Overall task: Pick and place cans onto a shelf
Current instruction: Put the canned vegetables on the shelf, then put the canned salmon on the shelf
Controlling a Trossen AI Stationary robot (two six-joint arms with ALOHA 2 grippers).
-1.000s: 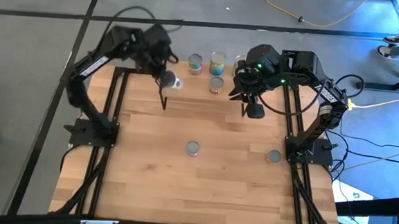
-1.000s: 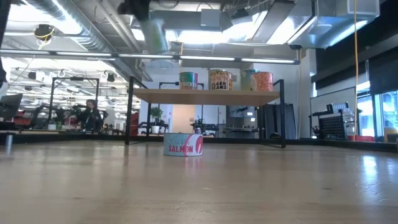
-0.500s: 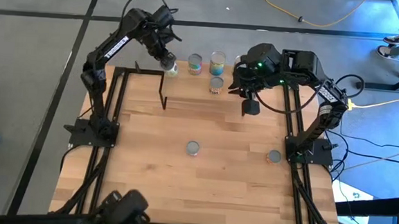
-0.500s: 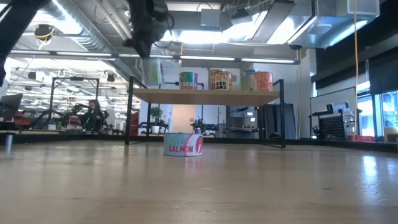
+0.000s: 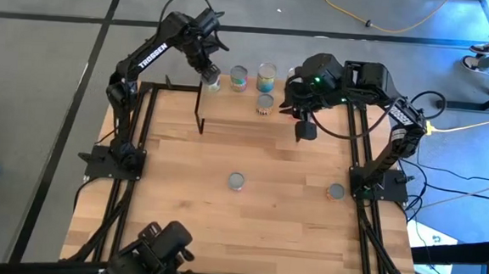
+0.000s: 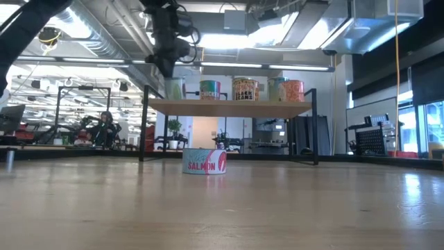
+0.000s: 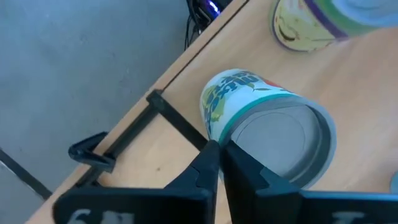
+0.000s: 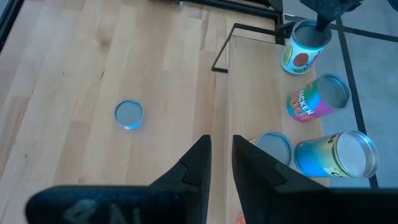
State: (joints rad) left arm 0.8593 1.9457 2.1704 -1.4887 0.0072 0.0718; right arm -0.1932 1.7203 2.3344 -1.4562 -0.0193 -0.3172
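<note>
Wooden surface (image 5: 223,212), shelf (image 5: 254,112) at far edge. Left hand (image 5: 208,74) pinching green-labelled can (image 5: 211,83) on shelf corner; right hand (image 5: 303,132) slightly parted, empty.

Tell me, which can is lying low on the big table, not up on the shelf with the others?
The flat blue-and-red "SALMON" tin; it sits on the wooden tabletop, below the light-wood shelf.
</note>
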